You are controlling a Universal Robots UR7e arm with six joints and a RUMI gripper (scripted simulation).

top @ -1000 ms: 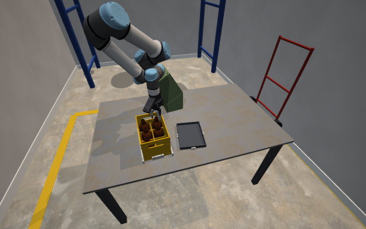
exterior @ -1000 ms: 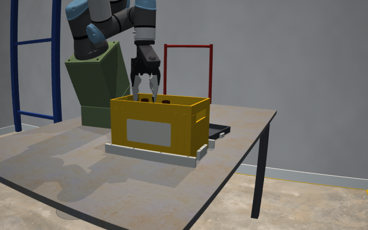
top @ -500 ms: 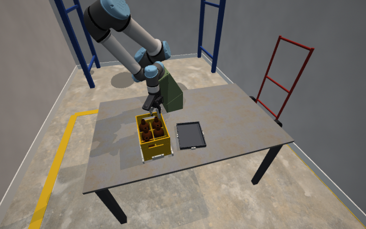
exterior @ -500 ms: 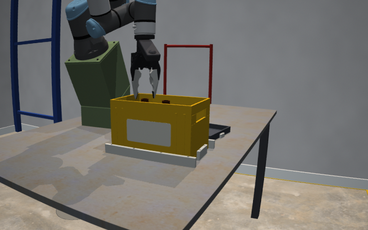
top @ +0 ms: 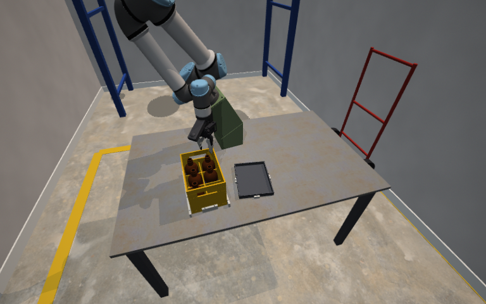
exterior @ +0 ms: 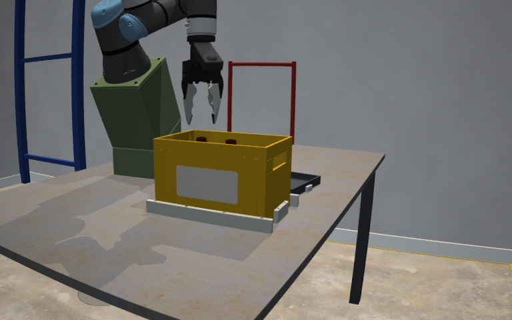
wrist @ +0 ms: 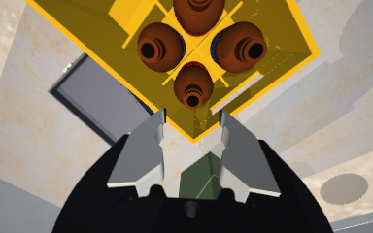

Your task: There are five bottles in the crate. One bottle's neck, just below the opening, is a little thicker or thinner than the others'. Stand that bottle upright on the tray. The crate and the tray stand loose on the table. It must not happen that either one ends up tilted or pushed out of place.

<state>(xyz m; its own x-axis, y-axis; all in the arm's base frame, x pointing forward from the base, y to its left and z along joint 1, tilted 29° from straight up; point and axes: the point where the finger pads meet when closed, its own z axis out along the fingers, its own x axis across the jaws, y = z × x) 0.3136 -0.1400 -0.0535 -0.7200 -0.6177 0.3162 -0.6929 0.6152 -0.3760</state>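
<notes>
- Gripper [top: 206, 149] [exterior: 201, 123] [wrist: 192, 110] of yours has its jaws apart, partway open, with nothing between them; the fingers point down, and in the exterior view you see their tips above the rim of the crate.
- You have the yellow crate [top: 214, 197] [exterior: 211, 155] [wrist: 97, 39] upright on the table [top: 322, 161] [exterior: 203, 271] [wrist: 39, 146], with pale strips [top: 209, 207] [exterior: 207, 215] along its foot.
- Your top view shows five brown bottles inside the crate, the fifth largely hidden by the end wall; your wrist view takes in four, one cut off by the upper edge.
- Nearest your fingertips in the wrist view is one bottle [top: 207, 164] [wrist: 193, 87], inside the crate by the corner towards the green pedestal [top: 227, 121] [exterior: 132, 113] [wrist: 194, 182].
- You cannot tell from these views which neck is the odd one; whichever it is, that bottle stands in the crate with the others.
- Your dark tray [top: 253, 179] [exterior: 302, 183] [wrist: 97, 92] lies flat beside the crate, apart from it, and carries no bottle.

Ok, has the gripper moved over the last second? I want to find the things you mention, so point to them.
Yes, upward: in the exterior view its fingertips [exterior: 201, 122] now clear the crate's [exterior: 211, 173] rim; earlier they reached it.
</notes>
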